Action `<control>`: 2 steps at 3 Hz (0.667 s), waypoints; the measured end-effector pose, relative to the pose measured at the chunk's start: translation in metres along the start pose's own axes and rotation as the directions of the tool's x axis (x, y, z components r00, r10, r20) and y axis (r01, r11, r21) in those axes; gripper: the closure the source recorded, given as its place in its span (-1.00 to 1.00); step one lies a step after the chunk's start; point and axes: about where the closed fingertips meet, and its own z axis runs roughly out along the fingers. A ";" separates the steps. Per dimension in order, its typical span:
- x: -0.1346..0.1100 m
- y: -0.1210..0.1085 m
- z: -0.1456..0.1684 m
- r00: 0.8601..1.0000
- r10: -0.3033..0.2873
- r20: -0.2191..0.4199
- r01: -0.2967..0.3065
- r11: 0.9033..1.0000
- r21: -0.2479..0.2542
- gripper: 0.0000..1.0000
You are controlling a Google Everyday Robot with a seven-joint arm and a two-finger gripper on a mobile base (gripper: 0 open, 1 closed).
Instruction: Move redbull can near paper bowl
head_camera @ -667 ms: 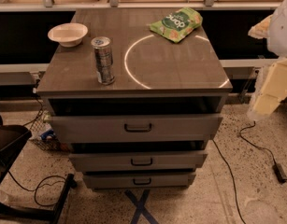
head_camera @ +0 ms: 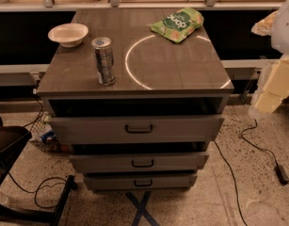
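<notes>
The redbull can (head_camera: 104, 60) stands upright on the front left of the grey cabinet top (head_camera: 177, 69). The white paper bowl (head_camera: 68, 34) sits behind it near the back left corner, about a can's height away. My gripper (head_camera: 270, 91) hangs at the right edge of the camera view, off the cabinet's right side and higher than its top. It is far from the can and touches nothing.
A green snack bag (head_camera: 178, 24) lies at the back right of the top. A bright ring of light (head_camera: 134, 65) marks the surface. Three drawers (head_camera: 137, 128) stand slightly open below. Cables (head_camera: 257, 145) lie on the floor, and a dark chair base (head_camera: 12, 154) stands at the left.
</notes>
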 end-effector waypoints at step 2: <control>0.016 -0.030 0.031 0.951 0.098 0.294 -0.120 0.991 0.058 -1.00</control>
